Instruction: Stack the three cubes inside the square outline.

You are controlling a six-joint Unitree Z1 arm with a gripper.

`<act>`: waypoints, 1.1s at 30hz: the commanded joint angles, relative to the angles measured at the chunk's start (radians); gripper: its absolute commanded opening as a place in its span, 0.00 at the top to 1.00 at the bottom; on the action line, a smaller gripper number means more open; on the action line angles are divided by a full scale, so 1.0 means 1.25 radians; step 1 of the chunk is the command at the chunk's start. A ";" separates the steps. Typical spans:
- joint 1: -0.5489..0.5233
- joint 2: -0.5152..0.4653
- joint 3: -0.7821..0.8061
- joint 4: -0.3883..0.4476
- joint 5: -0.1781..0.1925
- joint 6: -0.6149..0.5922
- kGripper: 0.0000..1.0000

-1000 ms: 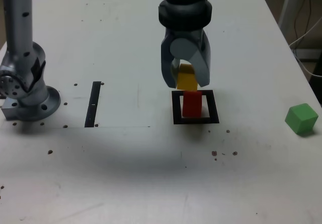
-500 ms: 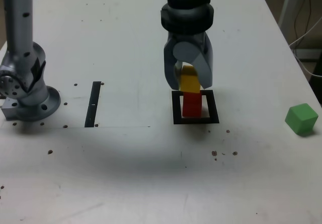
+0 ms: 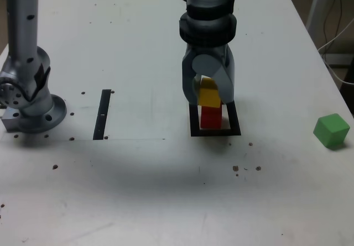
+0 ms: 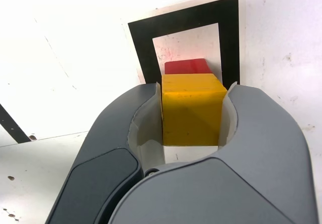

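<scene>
Matte yellow cube (image 4: 192,110), smooth grey plastic jaws, matte white table (image 3: 138,47) w/ specks.

The gripper (image 4: 191,110) has its grey jaws clamped on the yellow cube (image 4: 192,112), one pale pad on each side. Just beyond its far edge peeks the red cube (image 4: 187,66), sitting inside the square outline (image 4: 229,38) on the white table (image 4: 75,48).

The end effector (image 4: 192,114) hides 2 side faces of the yellow cube (image 4: 191,114). In the wrist view, that cube covers most of the red cube (image 4: 187,66); contact between them cannot be confirmed. In the exterior view, the end effector hides the rear edge of the square outline (image 3: 236,126). The arm's upper section is cut off at the frame edge.
</scene>
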 commanded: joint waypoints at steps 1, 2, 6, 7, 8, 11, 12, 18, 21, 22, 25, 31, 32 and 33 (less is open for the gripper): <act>-0.002 0.005 0.005 -0.009 0.002 -0.001 0.46; -0.003 0.006 0.007 -0.013 0.003 0.000 0.36; -0.004 0.005 0.018 -0.023 0.005 0.001 0.05; -0.004 0.005 0.020 -0.023 0.004 0.001 0.04; -0.004 0.004 0.021 -0.022 0.004 0.001 0.03; -0.004 0.003 0.024 -0.022 0.004 0.001 0.03; -0.004 0.003 0.025 -0.022 0.004 0.001 0.03; -0.004 -0.010 0.032 -0.023 0.012 -0.001 0.01; -0.004 -0.025 0.034 -0.018 0.030 -0.006 0.01; -0.004 -0.030 0.034 -0.014 0.038 -0.008 0.01; -0.004 -0.044 0.028 0.003 0.062 -0.014 0.01; -0.004 -0.057 -0.024 0.063 0.108 -0.018 0.01; -0.004 -0.055 -0.040 0.078 0.114 -0.016 0.01; -0.004 -0.052 -0.057 0.093 0.120 -0.013 0.01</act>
